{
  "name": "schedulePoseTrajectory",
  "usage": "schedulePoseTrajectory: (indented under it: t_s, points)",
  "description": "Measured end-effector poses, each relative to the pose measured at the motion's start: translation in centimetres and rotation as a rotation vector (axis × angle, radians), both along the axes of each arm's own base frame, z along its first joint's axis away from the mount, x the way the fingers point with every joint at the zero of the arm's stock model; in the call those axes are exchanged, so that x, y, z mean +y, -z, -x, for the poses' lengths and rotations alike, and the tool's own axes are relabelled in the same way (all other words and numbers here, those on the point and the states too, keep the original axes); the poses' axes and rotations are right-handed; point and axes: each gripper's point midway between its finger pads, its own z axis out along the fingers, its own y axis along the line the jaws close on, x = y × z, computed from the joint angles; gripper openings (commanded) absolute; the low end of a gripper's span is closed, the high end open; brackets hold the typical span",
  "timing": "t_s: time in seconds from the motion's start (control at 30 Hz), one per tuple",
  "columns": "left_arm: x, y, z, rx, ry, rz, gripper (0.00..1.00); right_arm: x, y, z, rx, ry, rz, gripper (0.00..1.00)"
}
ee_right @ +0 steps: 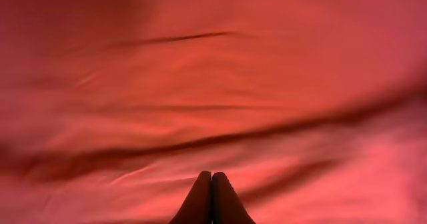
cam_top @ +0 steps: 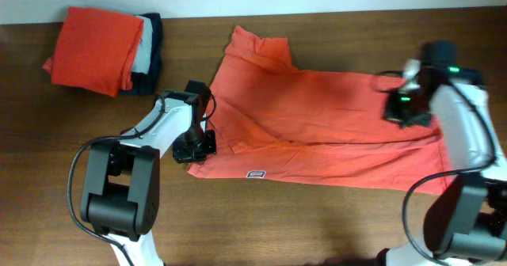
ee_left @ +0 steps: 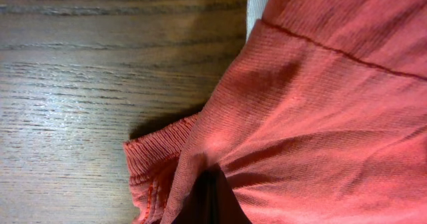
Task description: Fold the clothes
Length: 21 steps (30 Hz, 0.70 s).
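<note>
fingers of the left arm (cam_top: 198,145) are clenched on a bunched edge of the coral t-shirt (cam_top: 317,123); the right fingers (ee_right: 200,201) are pressed together over its other end (whether they pinch cloth i cannot tell). it lies stretched across the tabletop (cam_top: 317,218) — barely folded, i judge. no containers — only a folded pile (cam_top: 99,48).

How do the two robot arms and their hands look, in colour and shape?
The left arm and right arm have white links, black joints and looping black cables. The left hand and right hand are black; green lights glow near the right one.
</note>
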Motion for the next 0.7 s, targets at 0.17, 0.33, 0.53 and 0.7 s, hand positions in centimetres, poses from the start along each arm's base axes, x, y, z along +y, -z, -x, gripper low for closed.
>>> schedulePoseTrajectory:
  t_s: [0.17,0.33,0.53,0.7]
  points:
    - [0.0,0.0,0.0,0.0,0.0,0.0,0.0,9.5,0.3,0.1,-0.038,-0.46,-0.062,0.04]
    - [0.0,0.0,0.0,-0.001,0.0,0.0,0.0,15.5,3.9,2.2,0.044,-0.764,-0.082,0.04]
    - [0.0,0.0,0.0,-0.001,0.0,0.0,0.0,18.4,7.2,4.4,0.154,-0.892,-0.093,0.04]
    - [0.0,0.0,0.0,-0.001,0.0,0.0,0.0,19.3,7.9,5.4,0.191,-0.93,-0.094,0.04]
